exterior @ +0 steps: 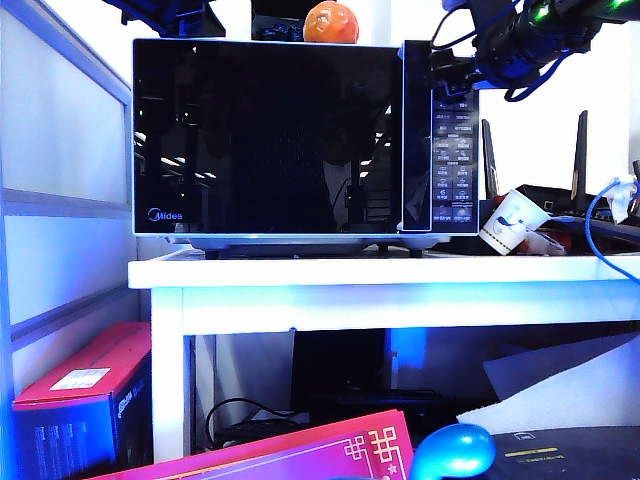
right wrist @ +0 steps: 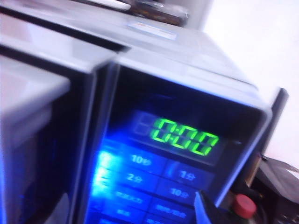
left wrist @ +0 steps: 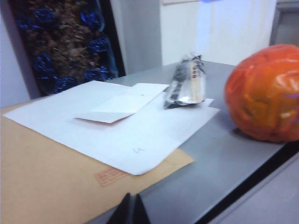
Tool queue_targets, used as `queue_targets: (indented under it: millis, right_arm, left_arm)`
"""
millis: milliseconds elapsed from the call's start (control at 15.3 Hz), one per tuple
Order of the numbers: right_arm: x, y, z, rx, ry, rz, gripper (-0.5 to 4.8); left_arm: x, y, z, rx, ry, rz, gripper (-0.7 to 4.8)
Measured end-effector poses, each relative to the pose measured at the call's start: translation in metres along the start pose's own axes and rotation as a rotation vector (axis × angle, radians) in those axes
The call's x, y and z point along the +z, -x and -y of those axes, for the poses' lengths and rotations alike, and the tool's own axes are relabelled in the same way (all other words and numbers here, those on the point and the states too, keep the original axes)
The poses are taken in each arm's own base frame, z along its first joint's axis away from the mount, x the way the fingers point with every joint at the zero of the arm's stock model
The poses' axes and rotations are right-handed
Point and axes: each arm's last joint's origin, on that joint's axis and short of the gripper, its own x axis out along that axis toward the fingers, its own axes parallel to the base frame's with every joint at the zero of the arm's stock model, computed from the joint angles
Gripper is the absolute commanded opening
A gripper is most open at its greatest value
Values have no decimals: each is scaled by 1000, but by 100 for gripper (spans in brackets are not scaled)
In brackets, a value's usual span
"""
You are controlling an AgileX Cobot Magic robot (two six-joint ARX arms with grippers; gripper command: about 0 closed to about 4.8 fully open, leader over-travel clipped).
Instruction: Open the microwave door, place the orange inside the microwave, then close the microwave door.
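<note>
As seen from outside, on step one, judging by door [exterior: 265,140] seemingly shut. Right gripper [exterior: 447,66] up by top of handle strip [exterior: 416,140]; orange [exterior: 331,22] well off to its side, atop microwave [exterior: 455,150].

From left wrist: left gripper [left wrist: 131,211] clenched, empty, with orange ahead and off to one side, beside papers [left wrist: 117,121].

From right wrist: spread wide, nothing visibly gripped, just before green display [right wrist: 184,136], door edge alongside.

Next, probably: hook strip, pull outward.
</note>
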Motion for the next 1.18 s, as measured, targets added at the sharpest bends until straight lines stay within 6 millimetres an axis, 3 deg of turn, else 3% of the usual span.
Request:
queue_targets:
  millis: [457,783,1175]
  right_arm:
    - [0,1,1,145,-1,38,328]
    - [22,13,5,156,11,110,328]
    - [22,14,5,265,13,132,328]
  left_arm:
    - [7,6,2,-8,13,-16,-5]
    - [17,10,12,-28,8,3,-5]
    - [16,10,12,-38,33,-3,-5]
